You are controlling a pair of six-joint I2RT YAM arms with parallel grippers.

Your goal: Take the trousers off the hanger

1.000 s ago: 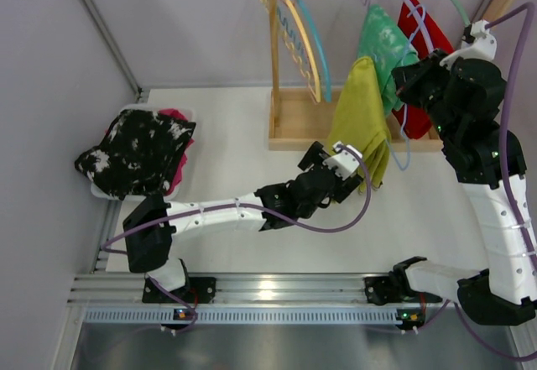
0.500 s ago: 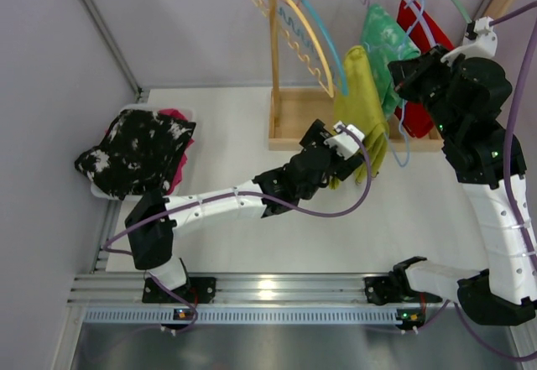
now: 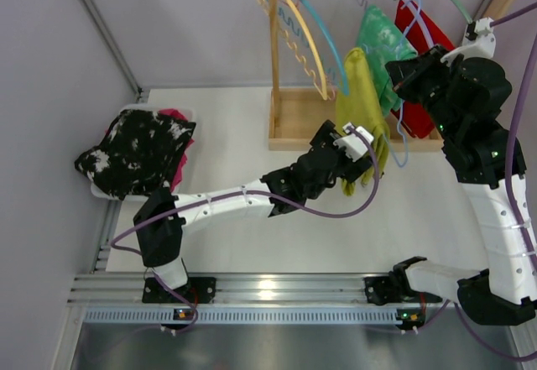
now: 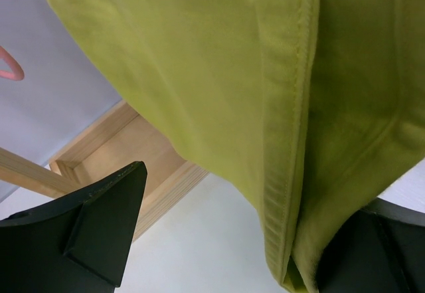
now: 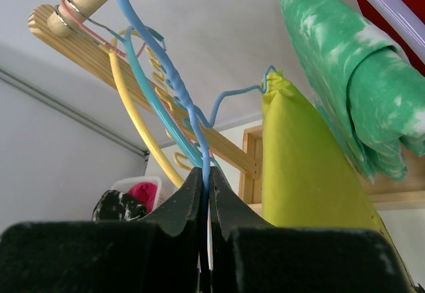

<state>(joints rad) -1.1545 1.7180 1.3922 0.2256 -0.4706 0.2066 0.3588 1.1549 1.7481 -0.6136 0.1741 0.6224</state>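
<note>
Walls (image 3: pixel 185 26) grey, table (image 3: pixel 226 160) white; left claw (image 4: pixel 242 200) wide at yellow trousers (image 3: pixel 357 93), right claw (image 5: pixel 207 180) pinching blue hanger (image 5: pixel 174 84).

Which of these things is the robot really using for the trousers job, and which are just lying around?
For the job: mustard-yellow trousers; blue hanger, pinched by the right end effector; left end effector, open around the mustard-yellow pair's bottom edge.

Just lying about: green trousers; red trousers; black-and-white cloth in the white basket; empty yellow hanger.

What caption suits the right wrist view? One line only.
Right gripper shut on a blue hanger; yellow trousers and green trousers hang beside.
</note>
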